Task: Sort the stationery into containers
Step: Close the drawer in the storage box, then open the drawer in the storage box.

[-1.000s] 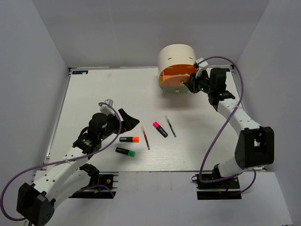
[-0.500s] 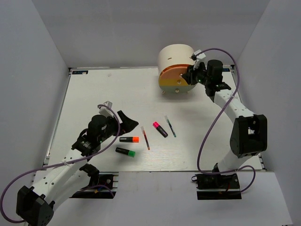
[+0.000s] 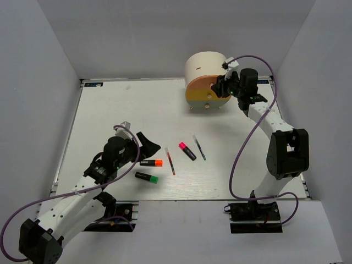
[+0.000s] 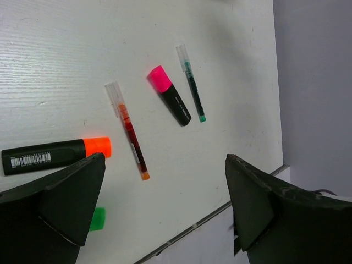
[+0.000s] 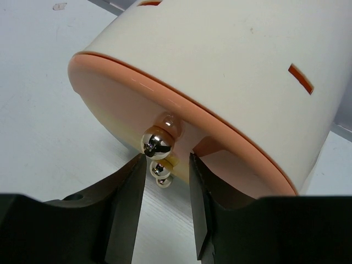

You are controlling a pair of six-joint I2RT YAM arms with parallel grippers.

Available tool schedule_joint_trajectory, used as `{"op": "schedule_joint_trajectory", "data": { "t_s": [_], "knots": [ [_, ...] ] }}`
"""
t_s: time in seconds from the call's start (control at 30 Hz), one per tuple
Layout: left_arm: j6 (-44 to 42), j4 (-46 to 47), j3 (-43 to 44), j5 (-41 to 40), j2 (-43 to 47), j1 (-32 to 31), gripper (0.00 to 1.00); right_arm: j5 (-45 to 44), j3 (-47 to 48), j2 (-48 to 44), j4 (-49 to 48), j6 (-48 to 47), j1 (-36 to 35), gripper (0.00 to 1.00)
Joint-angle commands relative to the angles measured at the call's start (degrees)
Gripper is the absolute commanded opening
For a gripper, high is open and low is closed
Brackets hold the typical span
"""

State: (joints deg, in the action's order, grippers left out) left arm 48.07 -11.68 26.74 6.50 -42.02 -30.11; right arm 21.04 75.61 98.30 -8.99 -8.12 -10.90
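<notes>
Top external showed the white desk (image 3: 110,110) boxed in by grey walls on three sides, with open room over its left half and in the middle between the two arms. The cream unit (image 3: 206,66) stood just right of centre, near the back edge. The right pincer (image 3: 219,88) was at its front. In the right wrist view, its fingers stood partly apart on either side of the silver knobs (image 5: 157,142), gripping nothing, and the pink front (image 5: 110,93) sat flush with the shell. The stationery lay near the middle, well apart from the unit and toward the near edge. From left to right were the green highlighter (image 3: 146,176), orange highlighter (image 3: 151,163), red pen (image 3: 170,160), pink highlighter (image 3: 187,150) and green pen (image 3: 199,147). The left pincer (image 3: 149,142) hung wide open and empty just beside the orange highlighter. In the left wrist view, the red pen lay between its fingers.
</notes>
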Motion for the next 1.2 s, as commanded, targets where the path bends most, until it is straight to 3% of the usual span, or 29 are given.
{"op": "schedule_joint_trajectory", "data": {
  "t_s": [0.0,0.27,0.5,1.17],
  "knots": [
    [0.88,-0.18,-0.55,-0.7,1.15,-0.04,1.0,0.32,1.65,-0.48,-0.94,-0.58,0.17,0.43],
    [1.5,-2.03,-1.61,-1.84,2.21,-0.04,1.0,-1.87,-2.75,-0.31,0.64,2.67,-0.27,0.45],
    [2.55,-3.17,-2.22,-2.37,3.26,-0.04,1.0,-3.82,-3.19,1.1,1.35,7.24,-0.18,0.59],
    [2.55,-4.23,-0.64,-3.43,0.36,-0.04,1.0,-4.78,0.41,8.4,0.03,31.92,0.0,0.59]
  ]
}}
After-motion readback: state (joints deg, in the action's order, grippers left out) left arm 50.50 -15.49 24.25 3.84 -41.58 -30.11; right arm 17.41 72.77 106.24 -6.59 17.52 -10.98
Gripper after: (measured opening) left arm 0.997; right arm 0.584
